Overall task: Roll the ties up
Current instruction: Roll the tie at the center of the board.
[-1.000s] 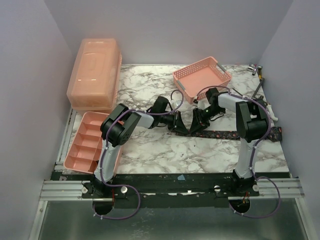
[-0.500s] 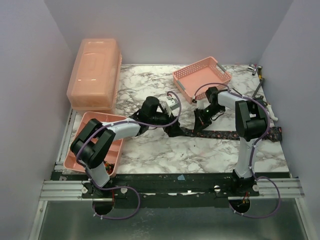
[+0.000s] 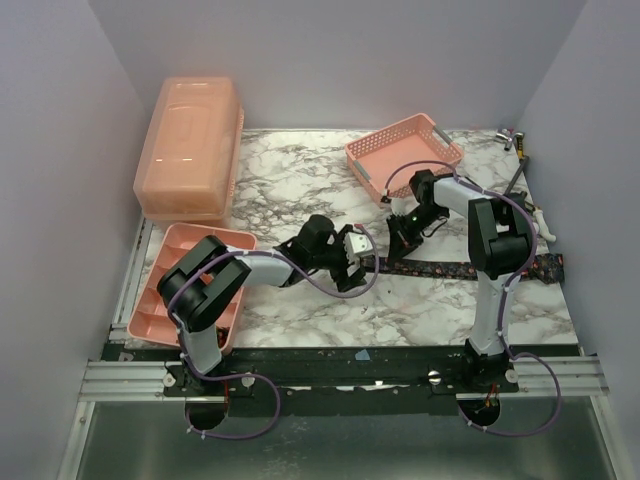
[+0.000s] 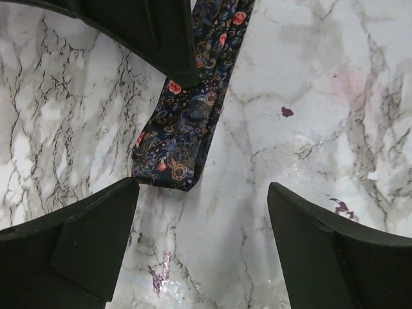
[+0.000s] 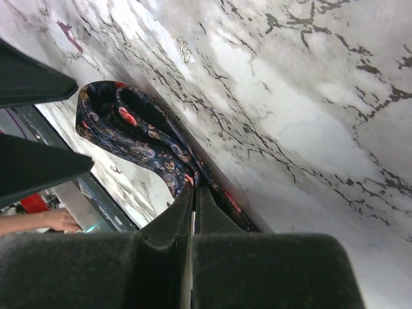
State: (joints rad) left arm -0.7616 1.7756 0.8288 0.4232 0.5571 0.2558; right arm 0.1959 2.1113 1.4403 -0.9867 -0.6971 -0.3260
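rolling barely begun: one tie, mostly flat

the tie [image 3: 470, 268] lies stretched along the table [image 3: 300, 180], and its long right stretch is flat and unrolled. the right tool [image 5: 194, 193] is clamped on it near the left end, where the cloth humps into one loose fold. the left tool [image 4: 201, 190] hangs over the tip, fingers wide apart, holding nothing. by this, nearly all the coiling is left.

I can read no lettering, label, brand or number here: none on the tie [image 4: 187, 129], the pink basket [image 3: 404, 150] or the marble table [image 3: 290, 175].
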